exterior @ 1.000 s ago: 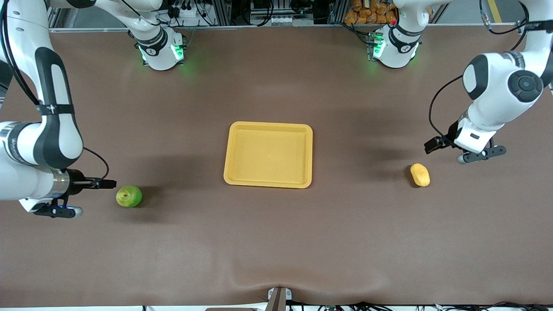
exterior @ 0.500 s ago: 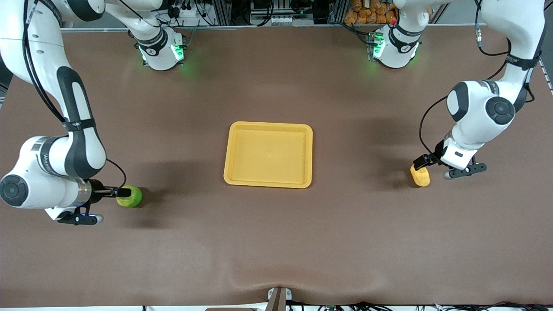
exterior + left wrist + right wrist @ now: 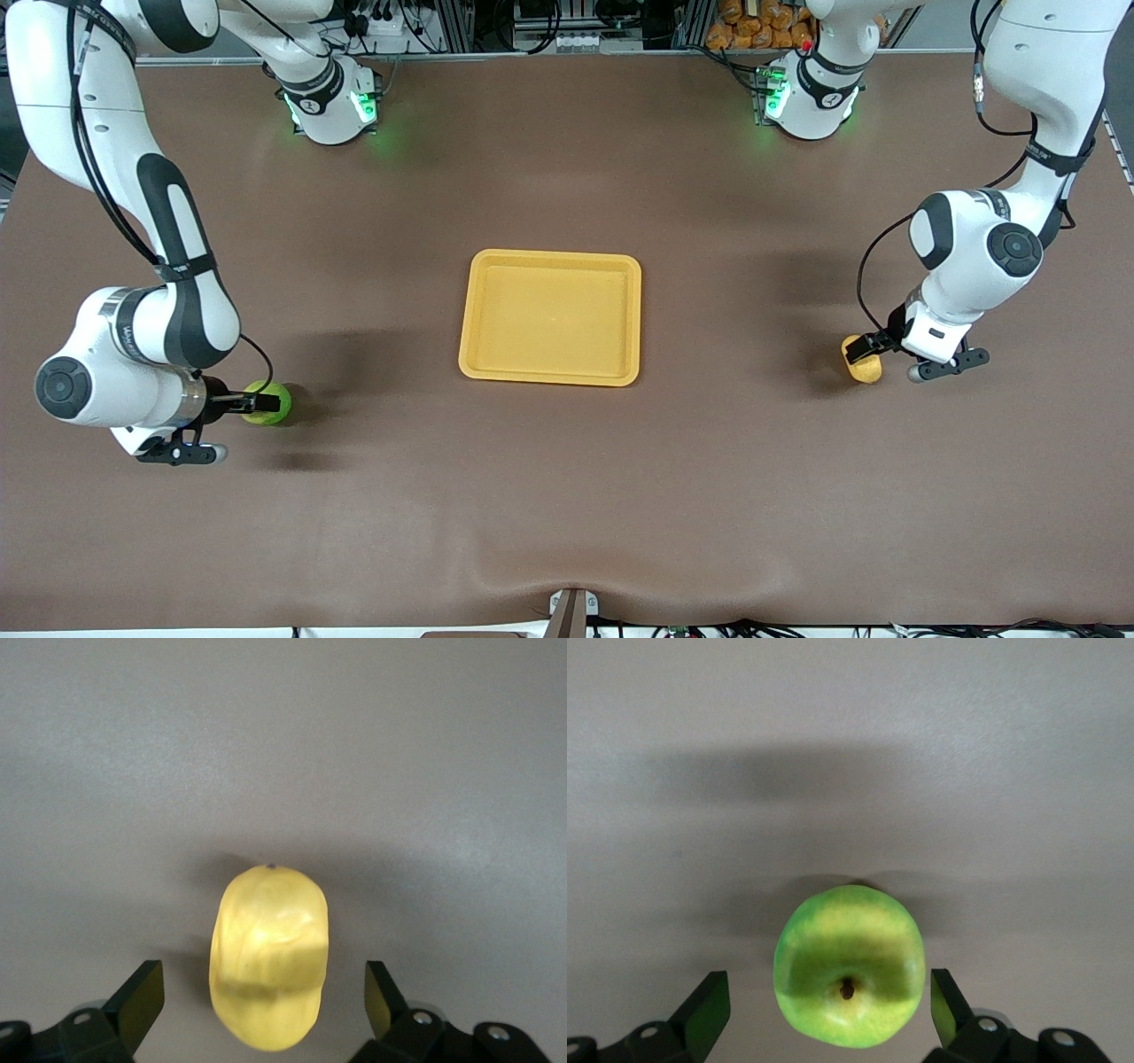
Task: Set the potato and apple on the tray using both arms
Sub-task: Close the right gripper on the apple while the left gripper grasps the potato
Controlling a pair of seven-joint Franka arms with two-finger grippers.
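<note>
The yellow tray [image 3: 483, 363] lies at the middle of the table with nothing in it. The green apple [image 3: 275, 412] sits on the table toward the right arm's end. My right gripper [image 3: 266, 404] is low over it and open, a finger on each side with a gap; the right wrist view shows the apple [image 3: 849, 966] between the fingers [image 3: 709, 1008]. The yellow potato [image 3: 866, 369] lies toward the left arm's end. My left gripper [image 3: 864, 350] is low over it and open; the left wrist view shows the potato [image 3: 269, 955] between the fingers [image 3: 142, 997].
The brown table surface [image 3: 567, 496] spreads around the tray. The arm bases [image 3: 330, 102] stand at the table's top edge in the front view. A small bracket [image 3: 571, 611] sits at the table edge nearest the camera.
Both arms have come in and down. The right gripper has moved from beside the apple to over it, and the left gripper from beside the potato to over it. Apple, potato and tray have not moved.
</note>
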